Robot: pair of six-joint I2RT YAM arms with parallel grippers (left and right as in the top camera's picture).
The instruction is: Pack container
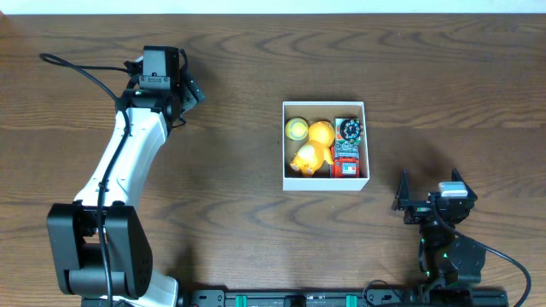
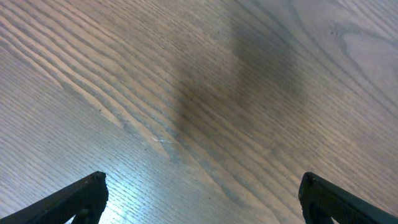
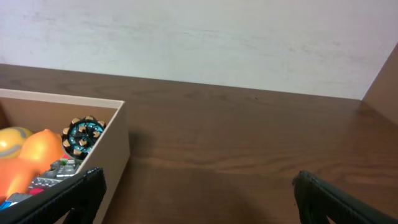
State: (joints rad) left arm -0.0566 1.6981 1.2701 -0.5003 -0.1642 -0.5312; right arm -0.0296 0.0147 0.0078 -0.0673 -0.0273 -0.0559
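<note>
Table [image 1: 239, 222]; container [image 1: 325, 184] mid-surface; left pincer [image 2: 202, 182] far, right pincer [image 3: 199, 177] near

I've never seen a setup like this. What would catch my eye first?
The white container in the middle of the dark wooden table stands out, packed with bright yellow and orange toys and a red item. A long white robot arm stretches across the table on its left. A smaller black arm sits folded at the near right.

Toys [image 1: 320, 134] fill the container [image 1: 324, 184]. Bare table [image 1: 239, 230] lies all round it. The left arm [image 1: 128, 162] stands far left.
</note>
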